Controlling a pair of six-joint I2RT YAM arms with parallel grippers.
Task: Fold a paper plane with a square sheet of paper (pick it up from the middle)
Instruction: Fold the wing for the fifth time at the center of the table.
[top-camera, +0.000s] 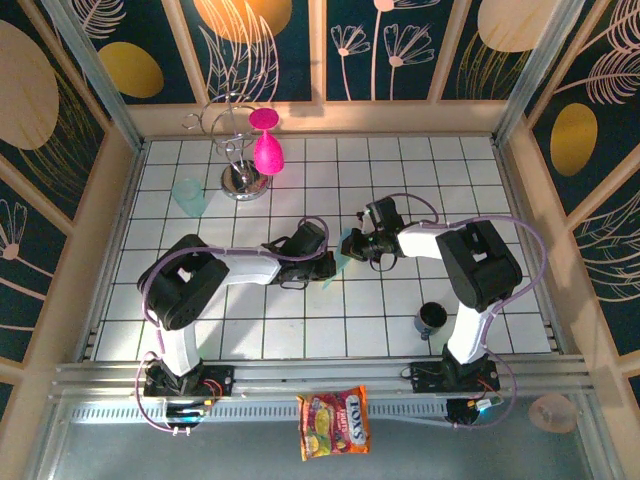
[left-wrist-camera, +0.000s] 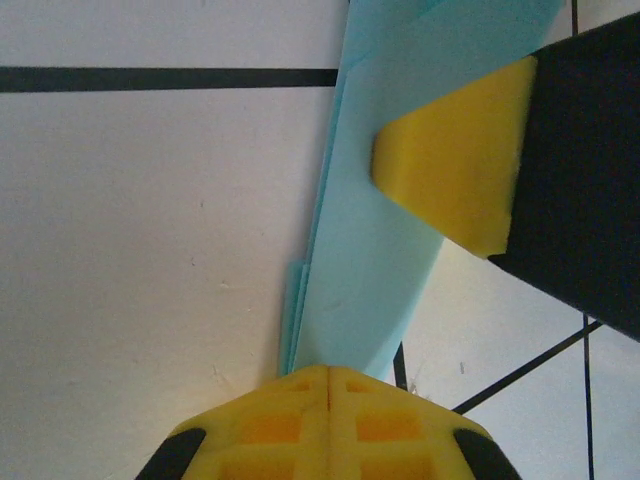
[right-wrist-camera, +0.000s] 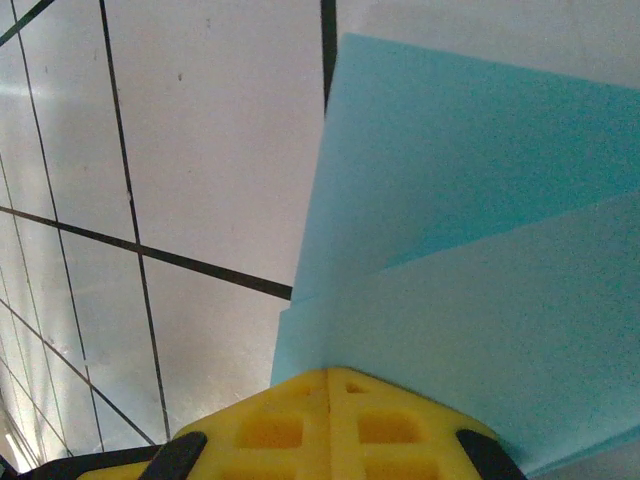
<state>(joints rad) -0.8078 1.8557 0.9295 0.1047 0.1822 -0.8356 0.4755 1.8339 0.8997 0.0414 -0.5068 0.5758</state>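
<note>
My left claw and right claw both pinch the folded blue paper, one at each end; I see it stretched between them, at the middle of the table.

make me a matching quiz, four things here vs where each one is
Things:
1. paper
2. pink goblet
3. dark cup
4. candy bag

Places:
A. at the wire rack, far left
B. on the metal ledge in front of the table
C. pinched by the left gripper and the right gripper
D. on the table, near right

Pairs: 1-C, 2-A, 3-D, 4-B
</note>
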